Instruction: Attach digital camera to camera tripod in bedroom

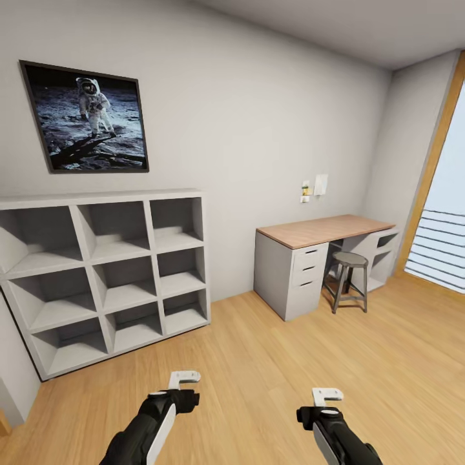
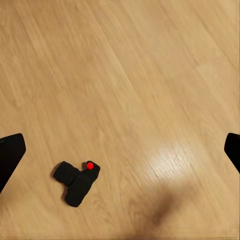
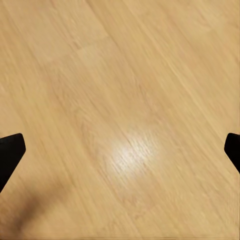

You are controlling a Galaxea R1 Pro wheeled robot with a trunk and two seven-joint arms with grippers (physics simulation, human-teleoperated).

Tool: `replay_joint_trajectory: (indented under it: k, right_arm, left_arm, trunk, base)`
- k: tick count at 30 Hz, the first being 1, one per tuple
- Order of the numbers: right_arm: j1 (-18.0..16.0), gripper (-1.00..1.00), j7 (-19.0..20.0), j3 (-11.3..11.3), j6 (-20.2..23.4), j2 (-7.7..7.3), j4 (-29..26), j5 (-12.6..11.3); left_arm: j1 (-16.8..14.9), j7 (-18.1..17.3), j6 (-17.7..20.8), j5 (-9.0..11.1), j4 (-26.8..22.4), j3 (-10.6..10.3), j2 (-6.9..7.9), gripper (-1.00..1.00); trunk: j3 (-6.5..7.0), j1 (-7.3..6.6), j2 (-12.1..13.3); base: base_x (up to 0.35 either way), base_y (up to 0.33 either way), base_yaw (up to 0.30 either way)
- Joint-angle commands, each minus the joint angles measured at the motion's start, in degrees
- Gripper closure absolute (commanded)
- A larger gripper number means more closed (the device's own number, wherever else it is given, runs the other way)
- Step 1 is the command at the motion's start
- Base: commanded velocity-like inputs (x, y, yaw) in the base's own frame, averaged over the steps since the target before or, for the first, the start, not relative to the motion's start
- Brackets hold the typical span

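Small items on the wall (image 1: 312, 188) above the desk (image 1: 326, 230) are perhaps notes, too small to tell.

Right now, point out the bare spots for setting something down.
The wooden desk top is bare. All nine cubbies of the white shelf look vacant. Wood floor between shelf and desk lies open. Below the left hand, the digital camera occupies the floor.

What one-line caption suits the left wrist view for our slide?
A small black camera with a red button lies on the wood floor below the open left end effector.
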Motion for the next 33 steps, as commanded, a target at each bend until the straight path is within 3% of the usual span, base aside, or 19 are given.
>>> replay_joint_trajectory:
  k: [1,6,16,22,33]
  right_arm:
    - [-0.03,-1.00,-0.19,-0.02,0.44,0.05,-0.11,0.06]
    - [-0.05,-1.00,-0.26,0.11,0.71,0.24,-0.14,0.14]
    - [-0.05,-1.00,-0.10,0.37,1.07,0.27,-1.35,0.35]
    - [-0.05,-1.00,-0.04,0.74,5.12,0.27,-4.72,0.39]
    - [-0.05,-1.00,0.07,0.70,5.94,0.22,-5.02,0.20]
  left_arm:
    - [-0.04,0.40,0.50,0.36,-0.16,-0.29,0.05,-1.00]
    - [-0.08,0.41,1.17,0.52,-0.42,-0.61,-0.03,-1.00]
    - [-0.10,0.39,1.41,0.72,-0.61,-0.25,-0.01,-1.00]
    - [-0.10,0.37,1.57,0.86,-2.61,-0.32,0.02,-1.00]
    - [-0.10,0.37,1.72,0.98,-2.97,-0.37,0.09,-1.00]
  trunk:
    - [-0.07,0.00,-0.04]
    - [-0.07,0.00,-0.04]
    - [-1.87,2.20,-4.05]
    - [-2.94,3.51,-6.46]
    - [-4.92,5.93,-10.87]
  base:
    - [0.000,0.000,0.000]
    - [0.000,0.000,0.000]
    - [0.000,0.000,0.000]
    - [0.000,0.000,0.000]
    - [0.000,0.000,0.000]
